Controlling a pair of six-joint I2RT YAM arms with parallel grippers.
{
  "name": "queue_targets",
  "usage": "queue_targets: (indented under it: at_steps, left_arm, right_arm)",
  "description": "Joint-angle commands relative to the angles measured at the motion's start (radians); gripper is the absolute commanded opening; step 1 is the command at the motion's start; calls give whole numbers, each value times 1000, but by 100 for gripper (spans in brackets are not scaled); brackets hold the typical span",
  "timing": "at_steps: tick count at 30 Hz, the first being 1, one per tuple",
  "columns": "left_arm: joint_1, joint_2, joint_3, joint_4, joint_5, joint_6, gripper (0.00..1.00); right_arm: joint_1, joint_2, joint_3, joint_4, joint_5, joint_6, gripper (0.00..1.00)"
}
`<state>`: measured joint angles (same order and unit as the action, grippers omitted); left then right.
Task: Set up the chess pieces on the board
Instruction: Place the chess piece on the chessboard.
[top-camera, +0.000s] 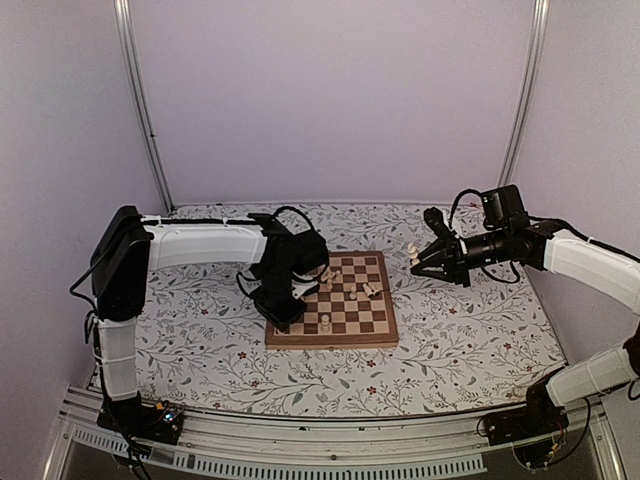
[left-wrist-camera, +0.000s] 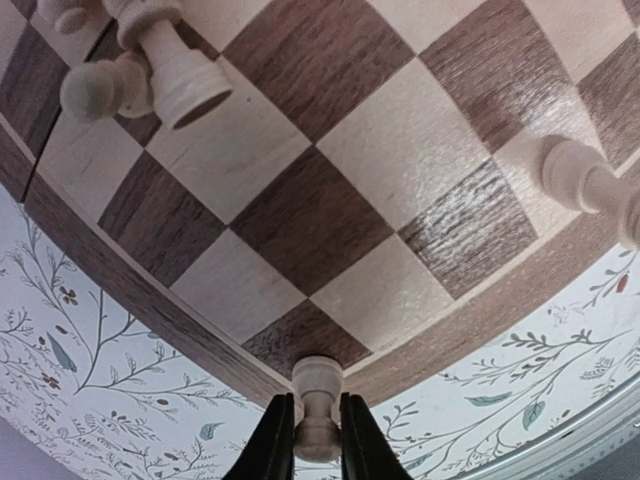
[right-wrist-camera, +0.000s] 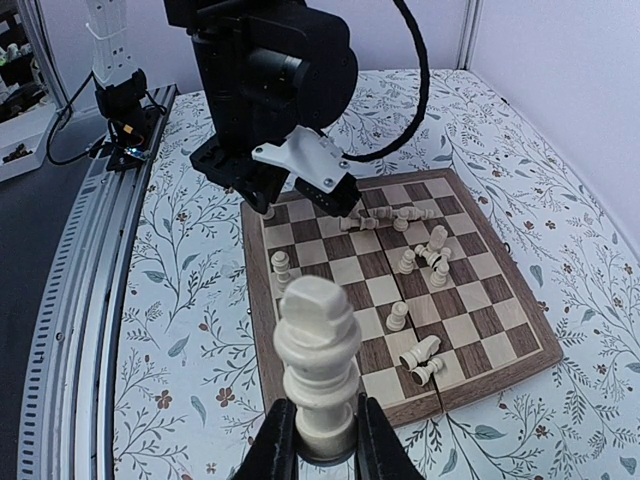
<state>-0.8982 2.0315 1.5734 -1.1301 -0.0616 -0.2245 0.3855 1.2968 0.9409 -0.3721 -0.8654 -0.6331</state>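
The left gripper (left-wrist-camera: 318, 447) clamps a pale chess piece (left-wrist-camera: 318, 388) between its jaws, at the nearest corner of the board (left-wrist-camera: 310, 210). A cluster of pieces (left-wrist-camera: 170, 75) lies far ahead and left of the jaws, and another piece (left-wrist-camera: 585, 180) is ahead to the right. The floral cover (left-wrist-camera: 90, 380) shows on both sides of the jaws.

The table (top-camera: 470, 340) is covered by a white cloth (top-camera: 200, 330) printed with leafy sprigs and small flowers. The board (top-camera: 340, 342) is laid flat directly on this cloth, near the middle of the table and shifted slightly toward 9 o'clock in the top view. Cloth is seen on all sides of it, widest toward 3 o'clock. A slotted metal rail (top-camera: 330, 445) is fixed along the 6 o'clock edge.
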Motion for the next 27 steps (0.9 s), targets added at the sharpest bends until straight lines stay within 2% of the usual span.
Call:
queue_targets:
  at_steps: [1, 4, 8, 11, 13, 17, 21, 24, 27]
  left_arm:
    - [11, 14, 33, 18, -11, 3, 25]
    - [11, 10, 44, 17, -25, -3, 33]
    - [7, -18, 69, 12, -24, -8, 39]
    - [-3, -72, 115, 10, -62, -10, 41]
    - [-15, -138, 142, 64, -79, -8, 41]
    - [-56, -280, 105, 330, -70, 37, 43]
    - [-83, -380, 6, 638, 28, 43, 47]
    - [-103, -420, -85, 854, 50, 30, 49]
    - [-112, -405, -105, 988, 94, -3, 51]
  right_arm:
    - [-4, -4, -13, 17, -3, -10, 9]
    - [-5, -4, -13, 18, -5, -10, 9]
    - [-5, -2, -11, 18, -13, -10, 9]
    - [-4, -1, -11, 17, -24, -11, 9]
    - [-4, 1, -11, 18, -37, -10, 9]
    - [-4, 11, -2, 18, -85, 1, 9]
    - [4, 35, 26, 18, -133, 35, 9]
    - [41, 56, 43, 10, -117, 43, 9]
    - [70, 72, 49, 4, -106, 40, 9]
